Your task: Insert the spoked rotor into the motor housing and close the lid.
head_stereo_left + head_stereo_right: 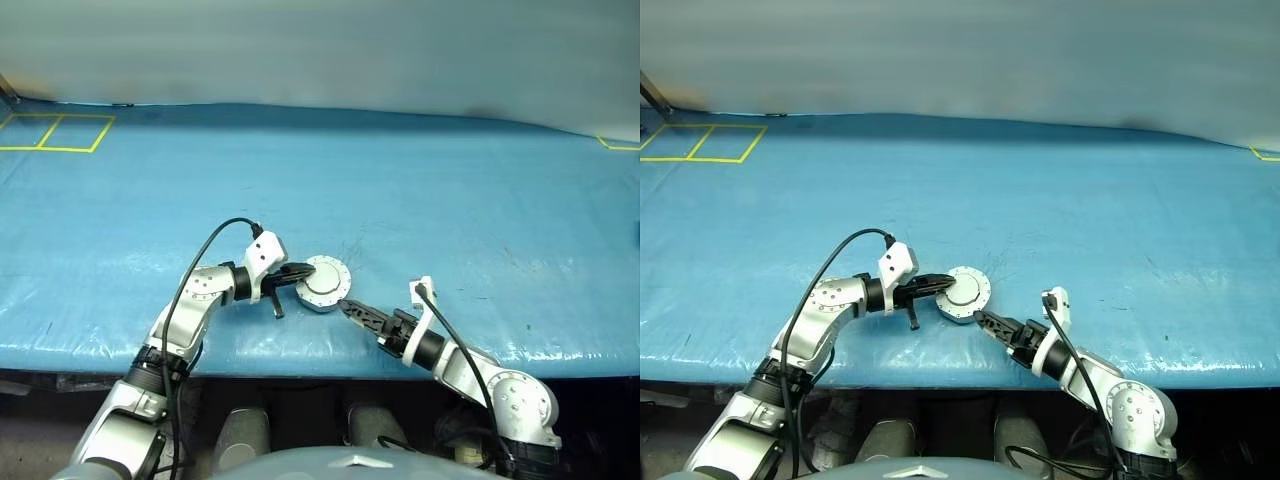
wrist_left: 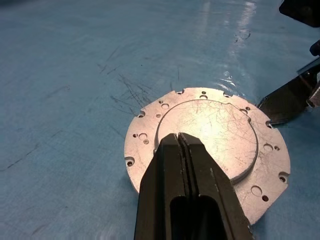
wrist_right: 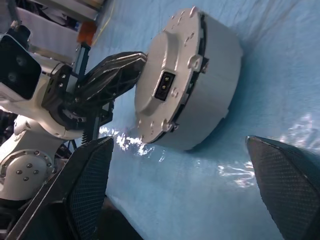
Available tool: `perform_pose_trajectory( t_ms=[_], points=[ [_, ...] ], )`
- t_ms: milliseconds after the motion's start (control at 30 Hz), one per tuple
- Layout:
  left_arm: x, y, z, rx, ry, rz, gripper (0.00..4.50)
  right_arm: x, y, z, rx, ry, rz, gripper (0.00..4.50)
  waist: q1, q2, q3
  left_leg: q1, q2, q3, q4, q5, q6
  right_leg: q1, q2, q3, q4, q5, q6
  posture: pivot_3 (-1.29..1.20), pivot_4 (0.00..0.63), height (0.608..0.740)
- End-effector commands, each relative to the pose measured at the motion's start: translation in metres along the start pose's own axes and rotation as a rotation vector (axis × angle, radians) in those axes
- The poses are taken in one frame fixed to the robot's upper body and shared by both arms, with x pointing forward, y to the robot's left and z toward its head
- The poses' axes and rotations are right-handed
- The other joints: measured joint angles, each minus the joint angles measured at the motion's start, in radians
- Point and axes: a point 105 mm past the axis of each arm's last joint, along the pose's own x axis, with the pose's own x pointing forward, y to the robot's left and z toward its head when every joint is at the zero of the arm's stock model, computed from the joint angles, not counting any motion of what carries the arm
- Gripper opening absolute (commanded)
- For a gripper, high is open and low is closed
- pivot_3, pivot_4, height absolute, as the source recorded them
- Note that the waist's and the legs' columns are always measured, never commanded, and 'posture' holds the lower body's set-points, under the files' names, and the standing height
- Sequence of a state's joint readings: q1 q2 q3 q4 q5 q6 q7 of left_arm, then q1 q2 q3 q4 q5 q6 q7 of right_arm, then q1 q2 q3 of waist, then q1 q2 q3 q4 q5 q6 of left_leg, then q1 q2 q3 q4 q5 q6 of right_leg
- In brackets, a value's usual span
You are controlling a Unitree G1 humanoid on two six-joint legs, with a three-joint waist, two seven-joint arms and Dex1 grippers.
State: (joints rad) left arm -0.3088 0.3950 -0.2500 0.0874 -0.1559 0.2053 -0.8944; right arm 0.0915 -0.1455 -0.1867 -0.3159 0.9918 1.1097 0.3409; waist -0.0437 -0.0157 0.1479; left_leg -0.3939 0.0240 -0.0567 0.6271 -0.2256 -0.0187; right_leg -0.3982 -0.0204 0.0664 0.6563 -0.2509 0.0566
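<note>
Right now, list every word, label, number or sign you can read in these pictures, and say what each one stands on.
None: no readable text, label or number on the closed motor housing, its lid, or the blue table cover.
The yellow lines on the cover are plain tape squares, not writing.

Twin head eyes high above, facing twelve o'clock and down, both wrist cameras close on the lid [image 2: 207, 145], shared by all views
</note>
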Motion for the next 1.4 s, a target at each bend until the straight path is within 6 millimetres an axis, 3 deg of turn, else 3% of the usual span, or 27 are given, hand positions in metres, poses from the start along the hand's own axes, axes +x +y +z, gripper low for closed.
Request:
perform_pose_trajectory(
  t_ms=[33, 433, 533, 667, 833, 1133, 1400],
  points=[
    [-0.004, -0.002, -0.025, -0.041, 0.097, 0.019, 0.00, 0.010, -0.001, -0.002, 0.018, 0.004, -0.002, 4.46, 0.001, 0.000, 0.000, 0.000, 0.000, 0.000, 0.000, 0.000, 0.000, 0.000, 0.000, 0.000, 0.000, 0.000, 0.000, 0.00, 0.150, 0.740],
    [-0.001, -0.005, -0.025, -0.039, 0.101, 0.016, 0.00, 0.030, 0.000, 0.012, 0.018, -0.087, 0.010, 4.46, 0.000, 0.000, 0.000, 0.000, 0.000, 0.000, 0.000, 0.000, 0.000, 0.000, 0.000, 0.000, 0.000, 0.000, 0.000, 0.00, 0.150, 0.740],
    [0.000, -0.005, -0.025, -0.036, 0.102, 0.013, 0.00, 0.031, 0.005, 0.014, 0.031, -0.116, 0.049, 3.89, 0.000, 0.000, 0.000, 0.000, 0.000, 0.000, 0.000, 0.000, 0.000, 0.000, 0.000, 0.000, 0.000, 0.000, 0.000, 0.00, 0.150, 0.740],
    [0.003, -0.006, -0.024, -0.031, 0.102, 0.008, 0.00, 0.032, 0.014, 0.014, 0.023, -0.125, 0.096, 2.54, -0.001, 0.001, 0.000, 0.000, 0.000, 0.000, 0.000, 0.000, 0.000, -0.001, 0.000, 0.000, 0.000, 0.000, 0.000, 0.00, 0.150, 0.740],
    [0.004, -0.007, -0.024, -0.027, 0.104, 0.007, 0.00, 0.034, 0.020, 0.011, 0.004, -0.115, 0.117, 1.27, -0.001, 0.001, 0.000, 0.000, 0.000, 0.000, -0.001, 0.000, 0.000, -0.001, 0.000, 0.000, 0.000, 0.000, 0.000, 0.00, 0.150, 0.740],
    [0.004, -0.008, -0.021, -0.020, 0.086, -0.005, 0.00, 0.036, 0.015, 0.010, -0.001, -0.108, 0.081, 1.26, -0.001, 0.001, 0.000, 0.000, 0.000, 0.000, 0.000, 0.000, 0.000, -0.001, 0.000, 0.001, 0.001, 0.000, 0.000, 0.00, 0.150, 0.740],
    [-0.013, 0.002, 0.037, -0.119, -0.225, 0.016, 0.00, 0.033, 0.007, 0.017, 0.081, -0.161, 0.046, 1.25, -0.005, 0.001, 0.004, -0.004, 0.000, 0.000, 0.000, 0.000, 0.000, -0.004, 0.000, 0.001, 0.001, 0.000, 0.000, 0.00, 0.150, 0.740]
  ],
)
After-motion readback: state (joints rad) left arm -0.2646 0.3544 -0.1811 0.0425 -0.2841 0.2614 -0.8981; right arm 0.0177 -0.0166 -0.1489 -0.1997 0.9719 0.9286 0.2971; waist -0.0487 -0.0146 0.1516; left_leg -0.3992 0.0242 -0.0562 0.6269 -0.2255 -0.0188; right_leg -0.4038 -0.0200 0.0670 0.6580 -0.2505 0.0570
